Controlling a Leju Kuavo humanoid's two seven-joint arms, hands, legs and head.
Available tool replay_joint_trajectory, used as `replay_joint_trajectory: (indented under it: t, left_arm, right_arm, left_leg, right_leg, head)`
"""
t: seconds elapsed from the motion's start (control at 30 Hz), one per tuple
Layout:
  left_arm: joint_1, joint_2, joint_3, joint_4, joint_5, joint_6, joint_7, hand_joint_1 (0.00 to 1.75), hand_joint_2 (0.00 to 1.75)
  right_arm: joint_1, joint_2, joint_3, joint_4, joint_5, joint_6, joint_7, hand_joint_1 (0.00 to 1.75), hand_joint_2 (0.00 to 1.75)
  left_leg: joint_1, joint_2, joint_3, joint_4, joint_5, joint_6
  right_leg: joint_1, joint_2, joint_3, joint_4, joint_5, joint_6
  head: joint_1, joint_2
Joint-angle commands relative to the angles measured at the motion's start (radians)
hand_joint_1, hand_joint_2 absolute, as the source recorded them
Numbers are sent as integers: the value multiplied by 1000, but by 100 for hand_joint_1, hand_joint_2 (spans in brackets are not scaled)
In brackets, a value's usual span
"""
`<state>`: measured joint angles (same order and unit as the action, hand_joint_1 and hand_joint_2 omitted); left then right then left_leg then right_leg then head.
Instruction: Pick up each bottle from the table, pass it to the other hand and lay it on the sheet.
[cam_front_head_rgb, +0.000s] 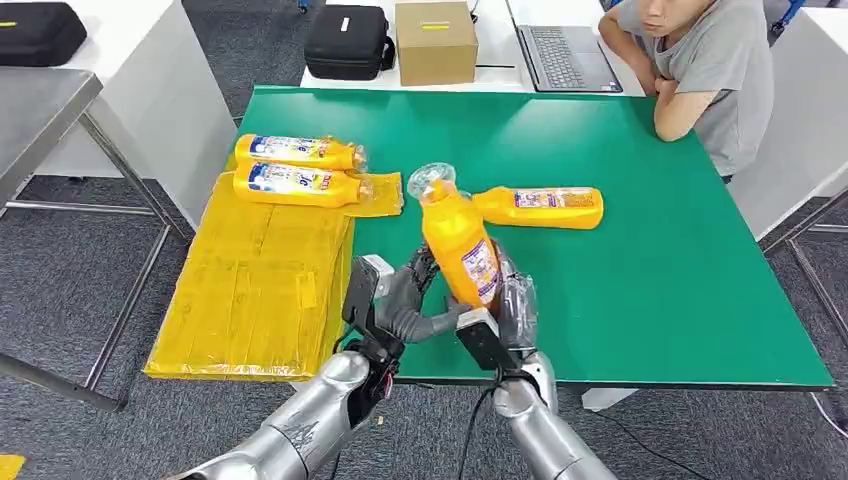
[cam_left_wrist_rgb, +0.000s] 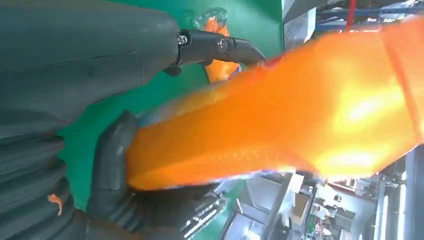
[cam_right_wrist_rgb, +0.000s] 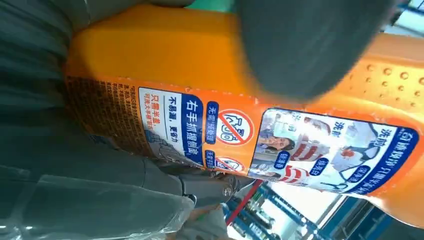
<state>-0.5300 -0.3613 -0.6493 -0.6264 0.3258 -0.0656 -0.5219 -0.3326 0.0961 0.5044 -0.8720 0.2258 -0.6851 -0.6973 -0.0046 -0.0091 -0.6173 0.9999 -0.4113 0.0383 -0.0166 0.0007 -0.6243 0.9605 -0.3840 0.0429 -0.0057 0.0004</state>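
In the head view, both hands meet at the near edge of the green table (cam_front_head_rgb: 650, 250): the right hand (cam_front_head_rgb: 508, 305), with the left hand (cam_front_head_rgb: 400, 300) open beside it, is wrapped around the lower part of an orange bottle (cam_front_head_rgb: 458, 240), held upright and tilted slightly, its clear cap toward the far side. Another bottle (cam_front_head_rgb: 540, 207) lies on the table just behind it, and two more bottles (cam_front_head_rgb: 295, 168) lie side by side at the far end of the yellow sheet (cam_front_head_rgb: 260, 290). A person (cam_front_head_rgb: 700, 70) sits at the far right corner. In the left wrist view, the thumb and dark fingers (cam_left_wrist_rgb: 220, 46) are open beside the bottle's orange base. In the right wrist view, the bottle's label fills the picture; the fingers look closed on it, though blur hides the contact.
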Motion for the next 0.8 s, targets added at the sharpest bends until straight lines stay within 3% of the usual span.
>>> replay_joint_trajectory:
  t: [0.03,0.33,0.8]
  left_arm:
    - [-58,12,-76,55,24,-3,10,0,175]
    - [-63,12,-108,34,94,-24,38,0,175]
    - [-89,12,-166,53,146,20,19,0,175]
  right_arm:
    - [-95,14,132,94,-37,36,-1,175,175]
    - [-118,51,214,120,-47,49,-1,175,175]
    - [-132,82,243,191,-60,84,-1,175,175]
  left_leg:
    - [1,3,3,0,-2,-2]
    - [1,5,8,2,-6,-3]
    - [1,2,3,1,-2,-2]
  right_leg:
    - [1,2,3,0,-1,-2]
    - [2,4,7,3,-5,-3]
    - [1,1,2,1,-2,-1]
  head:
    - [0,0]
    - [0,0]
    - [0,0]
